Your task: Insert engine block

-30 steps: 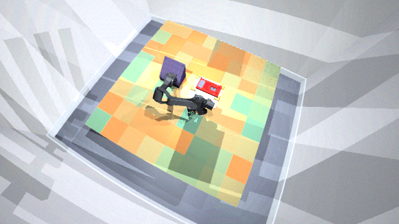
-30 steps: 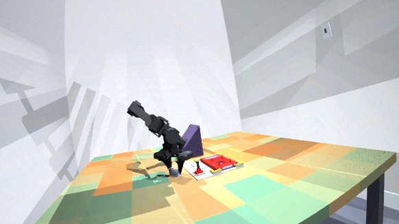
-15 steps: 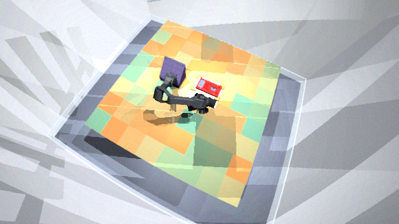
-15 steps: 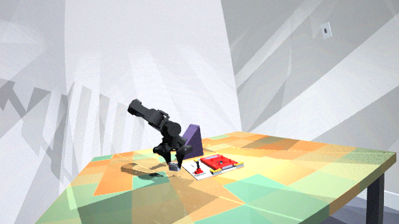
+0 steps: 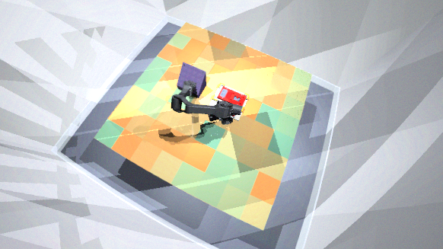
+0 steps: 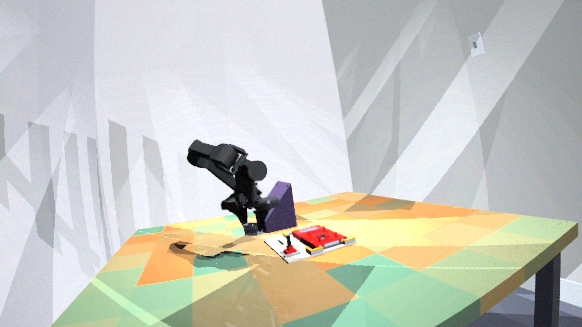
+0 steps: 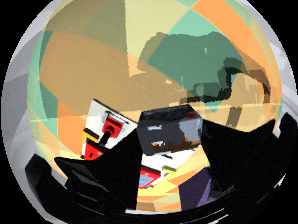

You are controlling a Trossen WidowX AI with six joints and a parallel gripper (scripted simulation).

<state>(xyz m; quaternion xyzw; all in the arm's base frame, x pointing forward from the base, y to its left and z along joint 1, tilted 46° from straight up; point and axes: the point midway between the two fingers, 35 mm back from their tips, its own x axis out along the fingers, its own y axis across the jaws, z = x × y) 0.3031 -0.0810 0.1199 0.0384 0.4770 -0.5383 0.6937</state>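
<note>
The grey engine block (image 6: 251,229) (image 7: 169,134) is between the fingers of my gripper (image 6: 253,227) (image 7: 168,125), which is shut on it. It hangs a little above the table beside the white base plate. In the wrist view its near face shows orange marks; which side has the slot I cannot tell. The red car body (image 5: 228,94) (image 6: 314,238) lies flat on the white base plate (image 6: 281,254) (image 7: 96,109), to the right of the gripper in the exterior view. The block is hidden under the arm in the top view. The rib cannot be made out.
A red piece with an upright black stick (image 6: 289,250) (image 7: 111,127) stands on the base plate between my gripper and the car body. A purple wedge (image 5: 189,75) (image 6: 283,213) (image 7: 195,192) stands behind the gripper. Yellow parts sit at the car body's corners.
</note>
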